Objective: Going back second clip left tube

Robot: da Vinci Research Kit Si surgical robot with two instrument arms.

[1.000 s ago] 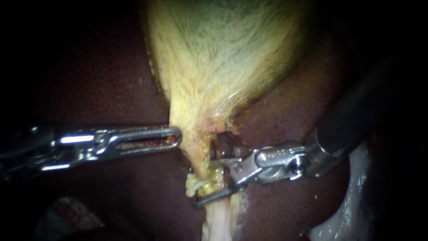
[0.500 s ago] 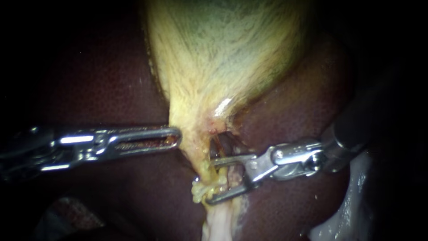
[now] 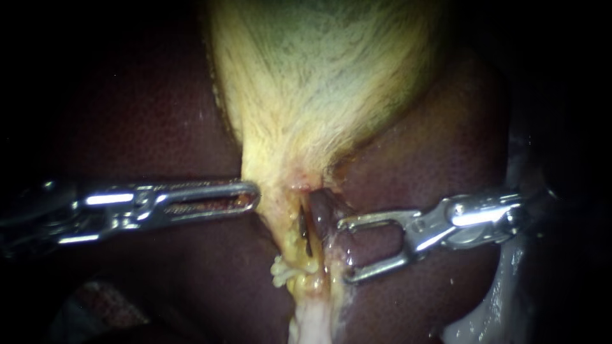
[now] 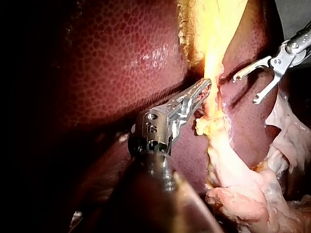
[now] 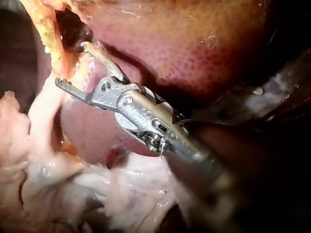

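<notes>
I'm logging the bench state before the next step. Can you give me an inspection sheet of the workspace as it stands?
Surface: dark red mottled liver, wet and glossy; no bench seen.
Job's things: pale yellow-green fibrous gallbladder narrowing to a yellowish strand. A thin dark sliver lies along the strand, possibly a clip but too small to tell. A dark reddish tube sits beside it.
Clutter: pale pinkish loose tissue under the right instrument.
Instruments: silver left instrument, tip against the gallbladder's neck. Silver right instrument, jaws open and empty, beside the tube and over the liver.
Cables: nothing seen.
Surroundings: dark; nothing seen.
</notes>
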